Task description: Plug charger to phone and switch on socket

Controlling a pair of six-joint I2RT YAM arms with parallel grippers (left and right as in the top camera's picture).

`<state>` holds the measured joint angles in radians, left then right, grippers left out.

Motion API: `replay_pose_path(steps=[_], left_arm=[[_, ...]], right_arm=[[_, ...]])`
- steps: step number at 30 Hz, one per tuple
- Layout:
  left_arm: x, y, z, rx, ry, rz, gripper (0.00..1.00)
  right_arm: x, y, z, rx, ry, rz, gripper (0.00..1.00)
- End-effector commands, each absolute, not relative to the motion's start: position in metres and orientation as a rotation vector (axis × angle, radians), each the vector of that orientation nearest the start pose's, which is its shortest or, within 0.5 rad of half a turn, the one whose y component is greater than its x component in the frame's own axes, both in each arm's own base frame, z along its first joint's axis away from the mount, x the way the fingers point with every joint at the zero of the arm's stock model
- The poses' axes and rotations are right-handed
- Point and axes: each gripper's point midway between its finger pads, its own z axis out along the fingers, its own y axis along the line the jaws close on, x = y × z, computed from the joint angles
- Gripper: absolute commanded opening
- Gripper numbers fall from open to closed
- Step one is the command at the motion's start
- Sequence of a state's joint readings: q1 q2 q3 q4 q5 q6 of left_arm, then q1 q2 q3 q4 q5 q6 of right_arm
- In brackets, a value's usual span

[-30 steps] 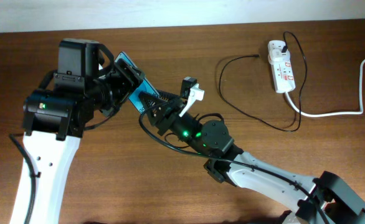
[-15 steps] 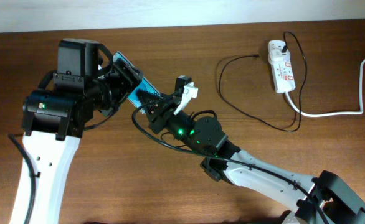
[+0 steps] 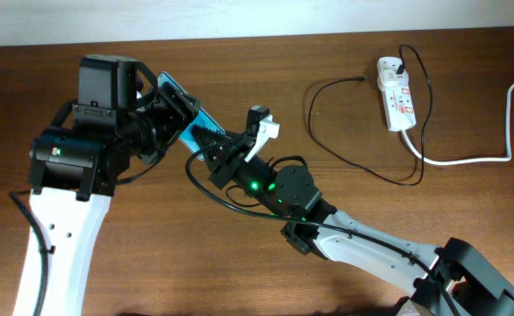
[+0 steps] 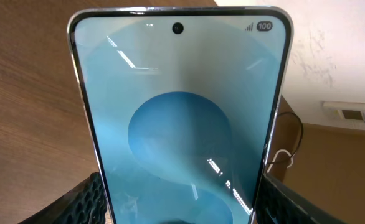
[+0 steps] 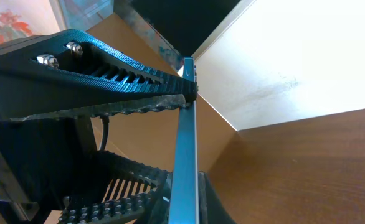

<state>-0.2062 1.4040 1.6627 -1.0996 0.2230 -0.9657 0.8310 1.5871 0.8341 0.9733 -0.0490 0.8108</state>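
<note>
While the left jaws clamp the phone (image 4: 181, 124) across its width, the right jaws are closed, pinching it across its thickness. Far from both jaws, the charger (image 3: 310, 105) lies plugged into the socket (image 3: 395, 95).

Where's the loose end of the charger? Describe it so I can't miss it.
Find the white socket at the far right of the table. The charger leaves its far end, loops forward and arcs back; its connector tip lies on the wood just left of the socket. It is thin and black, unlike the thick white cord.
</note>
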Motion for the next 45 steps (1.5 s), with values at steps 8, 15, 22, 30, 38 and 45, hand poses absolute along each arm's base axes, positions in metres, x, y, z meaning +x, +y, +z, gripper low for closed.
replay_pose_path(steps=[8, 15, 22, 30, 38, 45], left_arm=[[0.338, -0.115, 0.323, -0.83, 2.4, -0.813, 0.99], [0.334, -0.121, 0.326, -0.789, 2.412, -0.852, 0.99], [0.314, -0.115, 0.356, -0.377, 2.356, -0.757, 0.99], [0.249, -0.065, 0.382, -0.177, 2.263, -0.429, 0.99], [0.225, -0.061, 0.389, -0.115, 2.236, -0.412, 0.99], [0.223, -0.066, 0.388, -0.108, 2.242, -0.446, 0.99]], right_arm=[[0.308, 0.367, 0.332, -0.107, 1.429, 1.465, 0.04], [0.337, 0.352, 0.297, -0.036, 1.574, 1.348, 0.04], [0.344, 0.348, 0.253, -0.015, 1.764, 1.26, 0.04], [0.316, 0.348, 0.239, -0.104, 1.936, 1.288, 0.04], [0.268, 0.278, 0.284, -0.036, 2.02, 1.199, 0.04], [0.233, 0.224, 0.319, 0.302, 2.014, 1.362, 0.04]])
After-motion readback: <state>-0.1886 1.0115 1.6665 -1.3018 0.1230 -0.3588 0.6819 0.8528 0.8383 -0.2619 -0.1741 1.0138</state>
